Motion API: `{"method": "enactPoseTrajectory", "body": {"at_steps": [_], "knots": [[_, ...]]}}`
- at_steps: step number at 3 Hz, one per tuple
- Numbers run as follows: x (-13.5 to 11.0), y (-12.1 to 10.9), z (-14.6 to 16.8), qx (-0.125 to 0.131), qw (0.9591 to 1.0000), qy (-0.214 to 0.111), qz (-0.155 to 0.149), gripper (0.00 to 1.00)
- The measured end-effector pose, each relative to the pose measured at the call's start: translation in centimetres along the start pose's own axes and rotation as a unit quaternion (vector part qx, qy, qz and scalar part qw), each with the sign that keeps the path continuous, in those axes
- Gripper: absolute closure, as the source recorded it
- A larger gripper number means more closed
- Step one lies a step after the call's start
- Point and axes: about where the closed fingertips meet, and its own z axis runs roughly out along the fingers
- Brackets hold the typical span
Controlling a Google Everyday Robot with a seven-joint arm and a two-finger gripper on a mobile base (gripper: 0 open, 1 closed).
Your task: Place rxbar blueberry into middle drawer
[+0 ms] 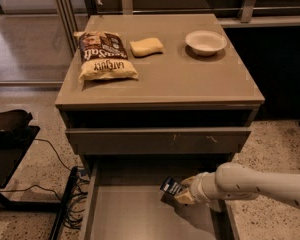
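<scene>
Placement is the step in hand: the pincer (184, 194), below the desk's (190, 84) front edge toward its right corner, looks clamped on the rxbar blueberry (171, 186), held over the open middle drawer (130, 214). The next move calls for lowering a little, then letting go.

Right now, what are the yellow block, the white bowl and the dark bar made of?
Yellow rectangular block: probably foam sponge, matte, rounded edges. Round white bowl: paper or plastic, thin rim, dull. Small dark navy bar wrapper, gripped by the tool over the open grey-brown drawer: likely thin plastic film, with pale print.
</scene>
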Motion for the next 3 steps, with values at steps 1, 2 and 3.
{"method": "enactPoseTrajectory", "body": {"at_steps": [1, 2, 3], "knots": [[0.7, -0.4, 1.0, -0.002, 0.9999, -0.012, 0.011, 1.0], [1.6, -0.1, 2.7, -0.026, 0.9989, -0.035, 0.015, 1.0], [2.8, 0.3, 4.9, -0.052, 0.9972, -0.05, 0.02, 1.0]]}}
